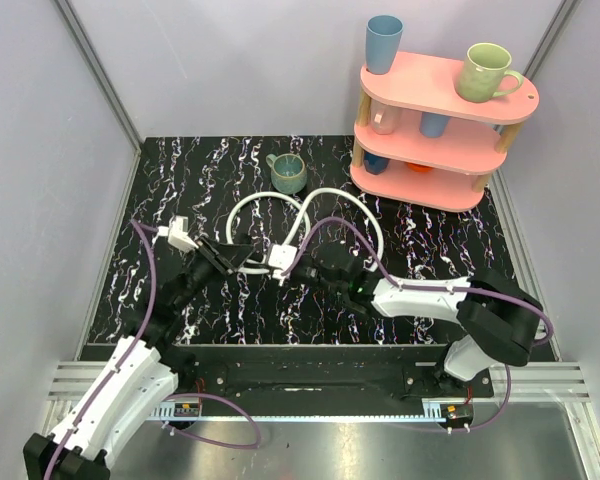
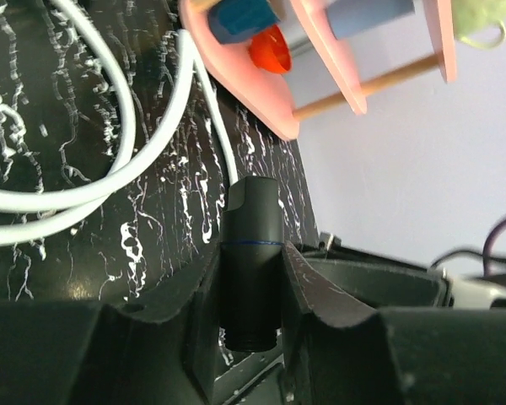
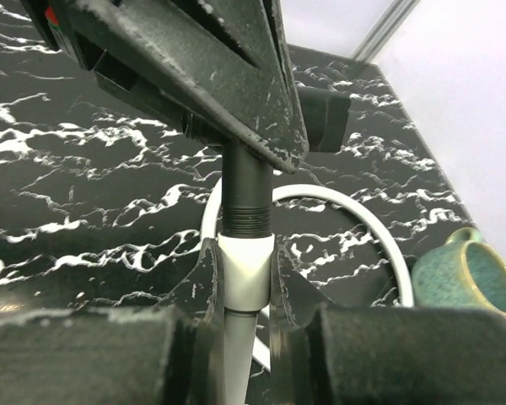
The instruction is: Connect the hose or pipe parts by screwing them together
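Two white hoses [image 1: 270, 205] lie in overlapping loops on the black marbled table [image 1: 430, 290]. My left gripper [image 1: 238, 256] [image 2: 251, 257] is shut on a black cylindrical fitting [image 2: 251, 219], and the threaded end of this fitting points away from the wrist. My right gripper [image 1: 305, 262] [image 3: 244, 257] is shut on a white end fitting [image 3: 245, 270] of a hose. In the right wrist view the black threaded fitting [image 3: 247, 202] meets the top of the white fitting end to end, in line. How deep the thread has gone in is hidden.
A teal mug [image 1: 288, 172] [image 3: 468, 278] stands just behind the hose loops. At the back right is a pink three-level shelf [image 1: 445, 85] holding cups, with a blue cup [image 1: 383, 44] and a green mug [image 1: 485, 72] on top. Purple cables [image 1: 145, 280] run along both arms.
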Available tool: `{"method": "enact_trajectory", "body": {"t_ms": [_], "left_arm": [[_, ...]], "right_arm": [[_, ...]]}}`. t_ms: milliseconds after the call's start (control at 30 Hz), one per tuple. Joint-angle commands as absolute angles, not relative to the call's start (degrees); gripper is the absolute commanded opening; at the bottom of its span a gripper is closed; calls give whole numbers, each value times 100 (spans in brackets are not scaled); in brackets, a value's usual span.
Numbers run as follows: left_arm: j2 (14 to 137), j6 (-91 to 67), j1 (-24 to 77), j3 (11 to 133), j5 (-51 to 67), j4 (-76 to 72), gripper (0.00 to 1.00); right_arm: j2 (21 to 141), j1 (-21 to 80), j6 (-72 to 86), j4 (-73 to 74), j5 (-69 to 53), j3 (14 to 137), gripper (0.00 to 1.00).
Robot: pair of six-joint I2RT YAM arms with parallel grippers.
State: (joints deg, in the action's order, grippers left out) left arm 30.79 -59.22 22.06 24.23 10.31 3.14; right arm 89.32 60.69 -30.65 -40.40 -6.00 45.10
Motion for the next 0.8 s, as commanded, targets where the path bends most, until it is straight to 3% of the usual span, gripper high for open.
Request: {"method": "enact_trajectory", "body": {"t_ms": [0, 467, 767], "left_arm": [[3251, -4669, 2276, 2066, 2897, -1687, 0], [3401, -3182, 2276, 1960, 4956, -2170, 0], [3348, -2838, 2276, 2118, 4756, -1758, 0]], "right_arm": [[8473, 5697, -2277, -3719, -2090, 4904, 0], [8622, 4878, -240, -3822, -5131, 4975, 0], [8737, 4852, 729, -4246, -5074, 4948, 0]]}}
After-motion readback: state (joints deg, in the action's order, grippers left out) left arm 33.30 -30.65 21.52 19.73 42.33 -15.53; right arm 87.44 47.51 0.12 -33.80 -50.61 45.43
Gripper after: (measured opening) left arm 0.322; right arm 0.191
